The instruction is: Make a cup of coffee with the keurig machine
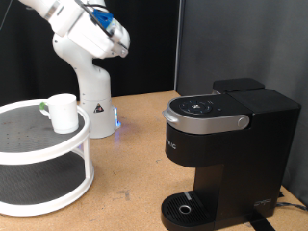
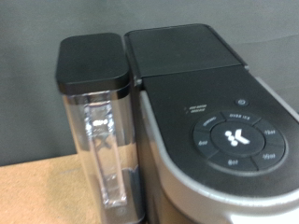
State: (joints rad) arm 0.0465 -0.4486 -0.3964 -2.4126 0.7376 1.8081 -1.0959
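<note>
Cup: small white cylindrical mug [image 1: 64, 113], upright, on white round shelf's top tier, exterior view's left.
Machine: boxy matte black keurig coffee maker [image 1: 219, 154], lid closed, drip tray bare, exterior view's right.

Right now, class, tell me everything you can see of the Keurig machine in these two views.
The keurig machine is a boxy matte black brewer standing upright on the wooden table, at the exterior view's right. Its rounded brew head has a grey-silver band and looks closed. On top sits a round button panel with a K at the centre. A clear water tank with a black lid is fixed to one side. The round drip tray at its base holds nothing. Nothing but the table touches it.
</note>
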